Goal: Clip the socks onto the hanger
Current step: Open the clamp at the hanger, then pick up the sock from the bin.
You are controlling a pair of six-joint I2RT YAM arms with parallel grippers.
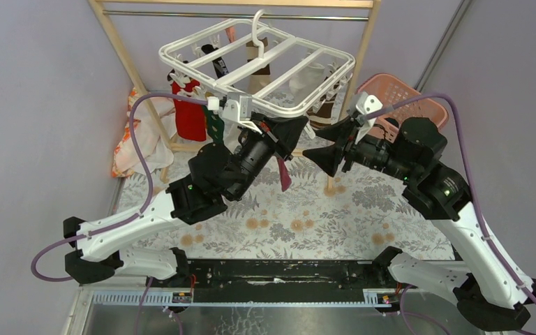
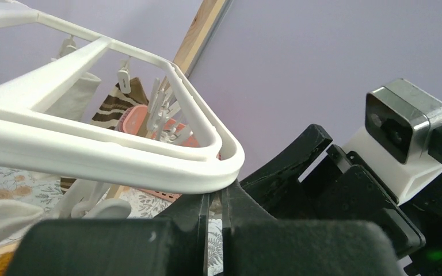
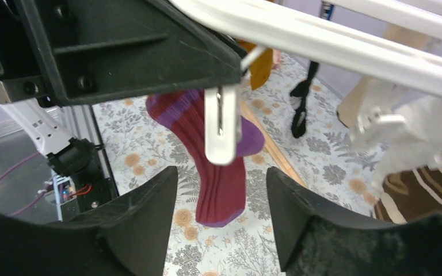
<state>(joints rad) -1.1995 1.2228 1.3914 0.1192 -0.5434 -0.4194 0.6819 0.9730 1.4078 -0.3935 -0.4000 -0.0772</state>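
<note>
- Your right tool (image 3: 221,172) sits closest to the lens. Its two black moulded fingers are spread apart with nothing between them, just below the hanging sock.
- Straight ahead, the maroon ribbed sock (image 3: 191,123) with purple trim hangs limp from a white plastic clip (image 3: 223,129). That clip is at the near corner of the hanger (image 3: 345,49), and the sock hangs free above the desk (image 3: 144,144).
- Expect that sock to be light, soft and floppy, so it will likely swing and fold at a touch. If you must hold it, take the knit close under the clip, where it moves least.
- Your left tool (image 2: 216,207) is closed tight right under the hanger's rounded corner, above the clip. Whether it pinches the clip's head I cannot tell.
- Treat the hanger as light, smooth, rigid plastic that probably tips easily on its hook. Its clips look small and springy, and they dangle loosely.
- Further along, a black sock (image 3: 304,95), an orange sock (image 3: 262,66) and a brown-striped sock (image 3: 423,198) hang from other clips.
- A matt floral cloth covers the desk.
</note>
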